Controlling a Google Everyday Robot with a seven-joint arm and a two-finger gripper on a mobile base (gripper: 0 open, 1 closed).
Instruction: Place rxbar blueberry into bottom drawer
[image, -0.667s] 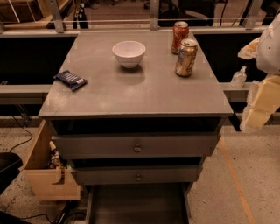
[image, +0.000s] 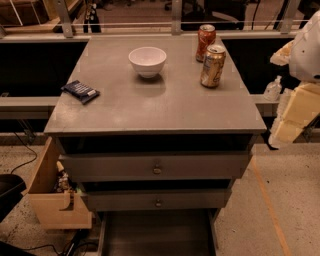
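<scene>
A light wooden box is seen on the floor at the cabinet's side, farthest from the gripper and lower than it. The rxbar blueberry is laid flat near the edge of the cabinet top, on the side opposite the gripper, untouched; its flat pose probably calls for a grasp from above. A white bowl is set at mid-top, between bar and gripper. Below the two knobbed drawers, the bottom drawer is found pulled out, well below the gripper, presumably so that the bar can be lowered in from above. Two cans are stood upright at the corner nearest the gripper, so a reach past them is judged to need care. The gripper is held off the cabinet's edge, apart from everything; it is open.
</scene>
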